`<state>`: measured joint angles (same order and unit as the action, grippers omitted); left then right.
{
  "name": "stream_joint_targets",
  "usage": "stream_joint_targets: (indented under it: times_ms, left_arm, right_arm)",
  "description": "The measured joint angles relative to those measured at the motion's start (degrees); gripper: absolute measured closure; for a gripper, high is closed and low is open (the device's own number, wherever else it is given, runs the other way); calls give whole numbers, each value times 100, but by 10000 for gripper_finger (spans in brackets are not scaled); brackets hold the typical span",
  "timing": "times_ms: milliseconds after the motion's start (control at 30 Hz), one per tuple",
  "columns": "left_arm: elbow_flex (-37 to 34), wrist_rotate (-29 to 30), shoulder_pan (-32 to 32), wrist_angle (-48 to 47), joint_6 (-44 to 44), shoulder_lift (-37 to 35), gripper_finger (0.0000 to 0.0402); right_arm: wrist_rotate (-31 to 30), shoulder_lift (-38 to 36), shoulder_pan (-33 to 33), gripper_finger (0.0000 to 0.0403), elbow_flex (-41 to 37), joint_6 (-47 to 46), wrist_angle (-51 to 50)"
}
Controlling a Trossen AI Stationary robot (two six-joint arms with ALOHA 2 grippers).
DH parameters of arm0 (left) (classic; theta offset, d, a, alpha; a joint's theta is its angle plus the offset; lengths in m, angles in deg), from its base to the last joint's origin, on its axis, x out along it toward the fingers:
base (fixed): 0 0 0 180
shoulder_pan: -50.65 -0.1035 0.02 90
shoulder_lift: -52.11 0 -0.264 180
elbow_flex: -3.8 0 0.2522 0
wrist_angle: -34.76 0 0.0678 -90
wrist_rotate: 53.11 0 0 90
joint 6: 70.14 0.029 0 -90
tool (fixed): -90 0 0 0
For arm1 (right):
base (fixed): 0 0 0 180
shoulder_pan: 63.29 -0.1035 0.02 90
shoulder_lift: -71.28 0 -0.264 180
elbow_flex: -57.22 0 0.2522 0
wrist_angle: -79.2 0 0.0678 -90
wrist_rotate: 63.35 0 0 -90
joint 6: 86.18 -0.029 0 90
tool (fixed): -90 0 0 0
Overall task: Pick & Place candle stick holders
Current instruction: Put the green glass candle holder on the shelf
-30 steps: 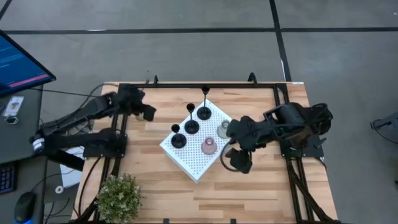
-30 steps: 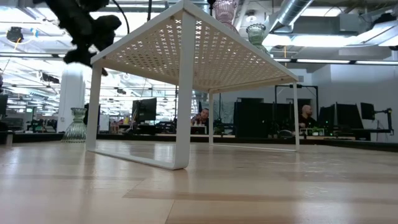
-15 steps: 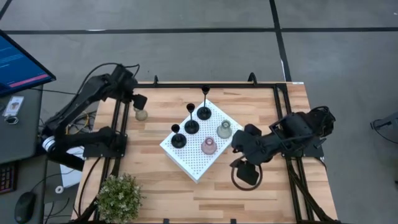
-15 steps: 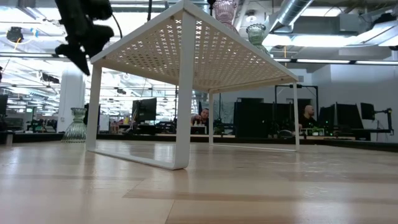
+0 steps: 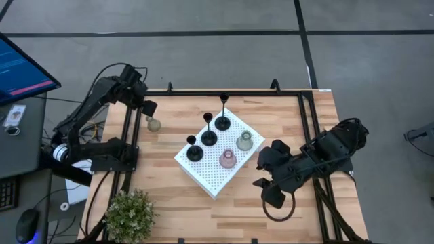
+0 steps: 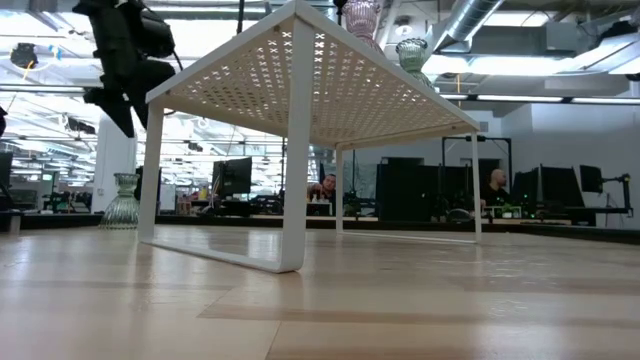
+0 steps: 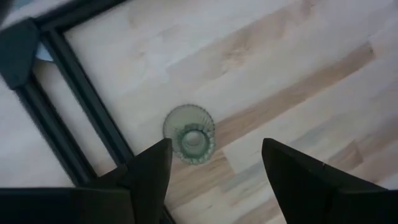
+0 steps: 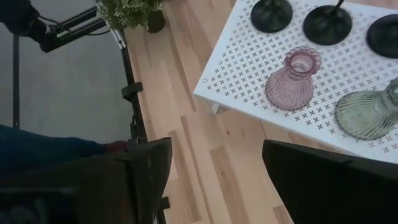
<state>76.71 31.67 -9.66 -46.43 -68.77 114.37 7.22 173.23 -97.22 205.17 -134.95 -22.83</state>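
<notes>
We see the left claw (image 5: 150, 108), fingers apart, above a green holder (image 5: 154, 124) near the worktop (image 5: 169, 203) edge. Right claw (image 5: 270, 192), fingers apart and empty, hangs over bare wood beside the white board (image 5: 210, 179).

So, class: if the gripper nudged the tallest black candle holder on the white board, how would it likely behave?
The tallest black holder probably tips easily: its stem is thin and tall over a small round base. It likely slides little on the perforated white board. If it fell, it could knock its black neighbour.

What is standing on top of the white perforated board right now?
On the white perforated board stand three black stemmed holders, a pink bell-shaped holder and a pale green one. Another green holder sits off it on the table. Nothing shows beneath the board in the low view.
</notes>
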Motion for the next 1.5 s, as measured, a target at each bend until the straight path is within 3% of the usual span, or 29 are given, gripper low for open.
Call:
stream_joint_targets:
  times_ms: [300, 600, 867, 967, 1200, 1500]
  left_arm:
    - [-493, 124, 68, 351, -39, -11, 151]
    - [-780, 827, 443, 706, -644, -35, 151]
    - [-881, -69, 613, 614, -1022, -96, 166]
    - [-889, -74, 914, 625, -989, -207, 180]
    - [-906, 898, 1379, 552, -938, -380, 198]
    - [-1532, 903, 1376, 802, -960, -116, 199]
  right_arm:
    - [-165, 0, -99, 159, 0, -83, 2]
    - [-167, 2, -92, 159, 0, -86, 44]
    - [-169, 2, -92, 159, -2, -86, 44]
    - [-169, 2, -92, 159, -2, -83, 44]
    - [-183, 2, -92, 159, -2, -40, 43]
    - [-326, 2, -89, 159, -2, -18, 24]
